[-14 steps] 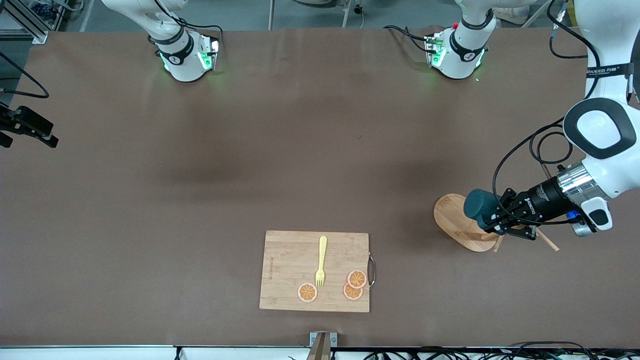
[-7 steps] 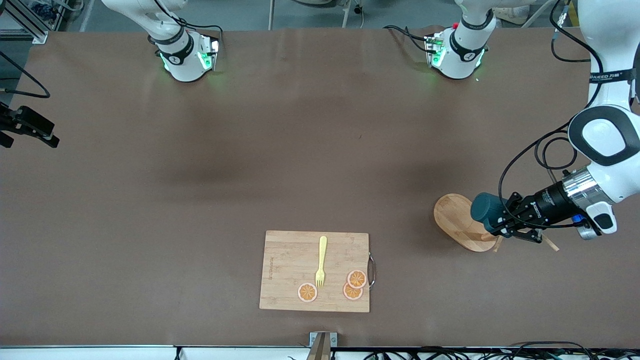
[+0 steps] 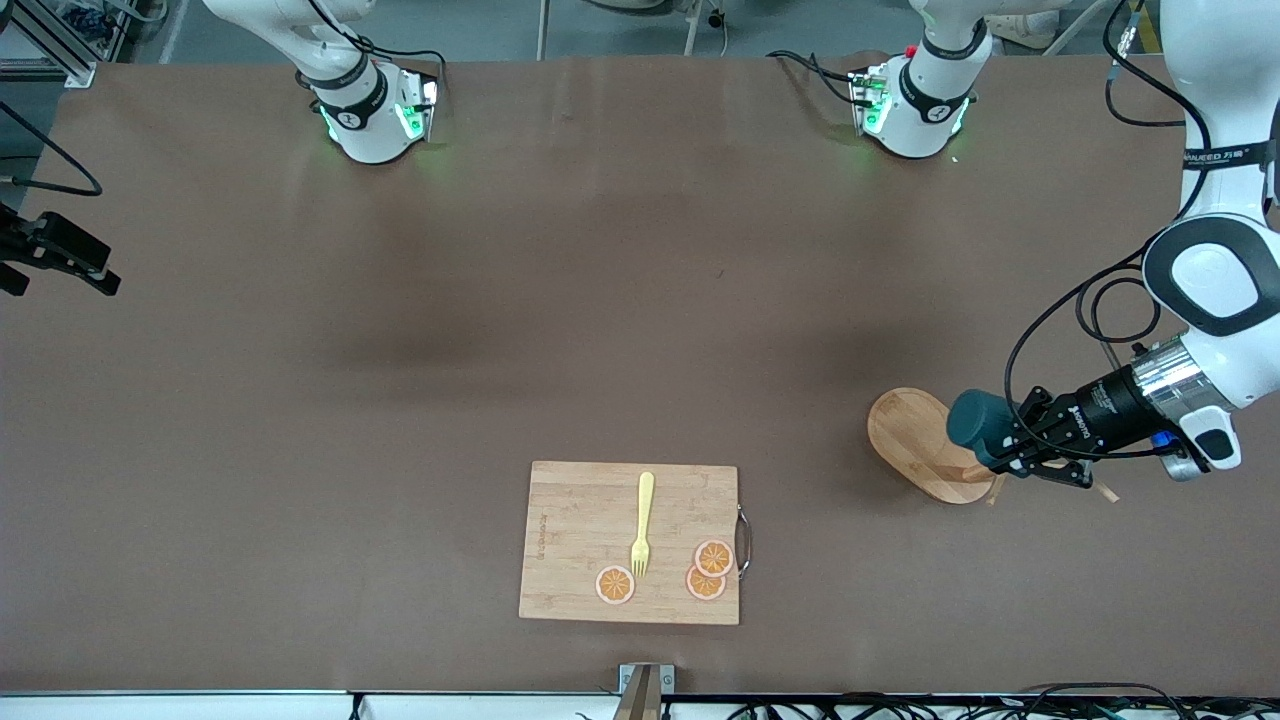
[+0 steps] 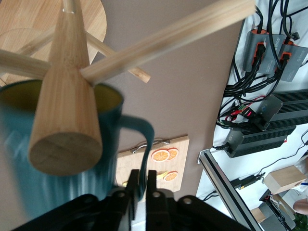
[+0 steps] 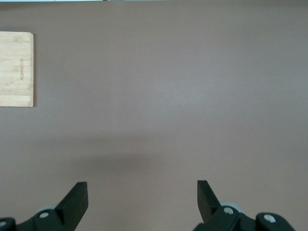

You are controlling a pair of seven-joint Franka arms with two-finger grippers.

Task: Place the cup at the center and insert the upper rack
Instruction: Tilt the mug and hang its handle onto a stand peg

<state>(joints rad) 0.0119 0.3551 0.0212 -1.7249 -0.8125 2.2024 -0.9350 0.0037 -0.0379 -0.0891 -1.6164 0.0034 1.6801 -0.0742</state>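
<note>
Left gripper (image 3: 1003,452) jaws pinch the cup (image 3: 972,419) handle over the upper rack (image 3: 925,447); right gripper (image 5: 142,202) jaws wide, waiting.

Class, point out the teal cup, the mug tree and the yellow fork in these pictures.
teal cup (image 3: 968,417), front view, on its dark outer wall.
mug tree (image 3: 905,435), front view, on its oval wooden base.
yellow fork (image 3: 644,515), front view, on its handle.

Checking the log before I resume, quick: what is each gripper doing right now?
Left gripper: shut on the cup's handle, over the upper rack.
Right gripper: open, holding nothing, waiting above bare table.
</note>
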